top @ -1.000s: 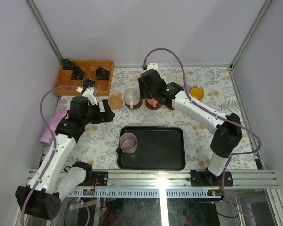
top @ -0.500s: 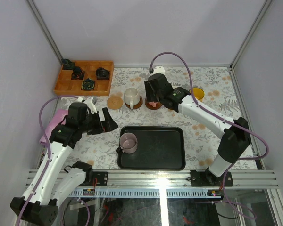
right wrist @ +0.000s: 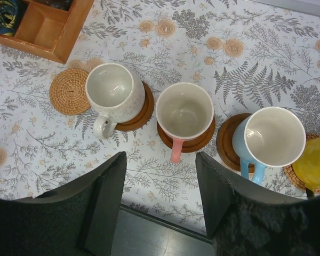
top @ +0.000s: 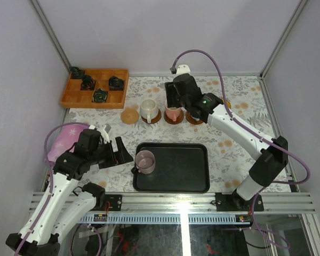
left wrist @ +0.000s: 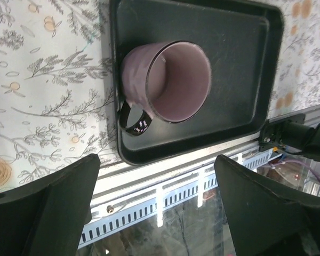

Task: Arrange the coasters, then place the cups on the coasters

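Observation:
A mauve cup [top: 145,161] [left wrist: 168,81] stands at the left end of the black tray [top: 186,170] [left wrist: 240,64]. My left gripper [top: 120,152] [left wrist: 156,160] hangs open just left of it, holding nothing. At the back, the cream cup [top: 148,109] [right wrist: 113,92], the pink-handled cup [top: 173,113] [right wrist: 184,111] and the blue cup [right wrist: 272,137] each sit on a dark coaster [right wrist: 200,141]. A yellow cup [right wrist: 317,162] shows at the right edge. A tan woven coaster [top: 130,116] [right wrist: 69,92] lies bare. My right gripper [top: 170,100] [right wrist: 160,157] is open above the pink-handled cup.
An orange wooden box [top: 95,88] [right wrist: 48,29] with small black objects stands at the back left. A pink cloth [top: 64,140] lies at the table's left edge, under my left arm. The metal rail [left wrist: 165,186] runs along the near edge.
My left gripper drew back from the tan coaster toward the tray's left side. My right gripper moved back off the pink-handled cup, which now shows free on its coaster.

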Robot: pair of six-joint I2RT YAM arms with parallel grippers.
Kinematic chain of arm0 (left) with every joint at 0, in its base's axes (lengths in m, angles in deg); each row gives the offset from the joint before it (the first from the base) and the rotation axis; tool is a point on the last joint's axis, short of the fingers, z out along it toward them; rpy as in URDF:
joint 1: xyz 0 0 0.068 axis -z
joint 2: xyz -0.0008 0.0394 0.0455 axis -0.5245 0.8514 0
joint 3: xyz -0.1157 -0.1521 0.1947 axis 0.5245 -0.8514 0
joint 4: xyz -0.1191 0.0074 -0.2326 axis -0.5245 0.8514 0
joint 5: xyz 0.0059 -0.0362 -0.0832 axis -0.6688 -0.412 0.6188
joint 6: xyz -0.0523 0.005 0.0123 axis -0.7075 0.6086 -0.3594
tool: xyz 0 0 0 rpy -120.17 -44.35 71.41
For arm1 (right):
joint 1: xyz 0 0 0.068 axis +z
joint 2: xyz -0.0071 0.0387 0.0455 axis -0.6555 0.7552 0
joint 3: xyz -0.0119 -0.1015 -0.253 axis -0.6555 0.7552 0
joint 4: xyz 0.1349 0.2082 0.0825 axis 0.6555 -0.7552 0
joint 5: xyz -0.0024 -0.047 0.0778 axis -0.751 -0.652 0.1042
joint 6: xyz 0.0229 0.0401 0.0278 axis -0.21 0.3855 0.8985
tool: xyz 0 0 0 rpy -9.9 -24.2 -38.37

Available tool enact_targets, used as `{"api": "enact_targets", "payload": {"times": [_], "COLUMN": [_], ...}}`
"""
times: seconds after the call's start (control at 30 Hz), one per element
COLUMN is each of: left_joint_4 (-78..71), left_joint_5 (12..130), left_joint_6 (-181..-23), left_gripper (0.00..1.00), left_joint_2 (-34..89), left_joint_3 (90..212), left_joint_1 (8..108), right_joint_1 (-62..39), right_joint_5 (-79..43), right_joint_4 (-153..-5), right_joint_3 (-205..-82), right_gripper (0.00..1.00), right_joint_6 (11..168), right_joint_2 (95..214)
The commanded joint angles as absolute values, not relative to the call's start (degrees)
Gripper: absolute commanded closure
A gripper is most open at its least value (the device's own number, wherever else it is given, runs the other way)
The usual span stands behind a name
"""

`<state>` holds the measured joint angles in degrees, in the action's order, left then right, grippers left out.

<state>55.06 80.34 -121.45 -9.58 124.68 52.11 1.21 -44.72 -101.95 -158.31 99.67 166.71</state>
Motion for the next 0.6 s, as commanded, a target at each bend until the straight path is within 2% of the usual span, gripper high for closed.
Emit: {"api": "enact_targets", "payload": {"times": [0.0, 0.17, 0.33, 0.47, 0.57], "left_joint_4": [57.86, 57.33, 53.81, 54.05, 54.79], "left_joint_5": [77.46, 72.38, 68.32, 59.19, 57.80], "left_joint_6": [-120.68, -119.45, -119.61, -119.57, -118.66], "left_gripper": [0.11, 0.11, 0.09, 0.03, 0.00], "left_joint_2": [-8.84, -6.52, -2.19, 4.83, 7.49], "left_joint_3": [123.01, 124.08, 125.83, 127.65, 128.47], "left_joint_1": [53.70, 58.71, 70.69, 82.04, 83.86], "right_joint_1": [0.30, -0.06, -0.27, -0.36, -0.44], "right_joint_5": [-41.76, -41.62, -42.61, -43.35, -43.49], "right_joint_4": [-99.82, -99.87, -99.09, -98.82, -98.74], "right_joint_3": [-158.96, -157.64, -155.39, -153.73, -152.82], "right_gripper": [0.38, 0.38, 0.38, 0.38, 0.38], "right_joint_6": [99.54, 100.92, 102.32, 102.88, 103.17], "right_joint_2": [165.06, 164.56, 162.80, 161.63, 161.15]}}
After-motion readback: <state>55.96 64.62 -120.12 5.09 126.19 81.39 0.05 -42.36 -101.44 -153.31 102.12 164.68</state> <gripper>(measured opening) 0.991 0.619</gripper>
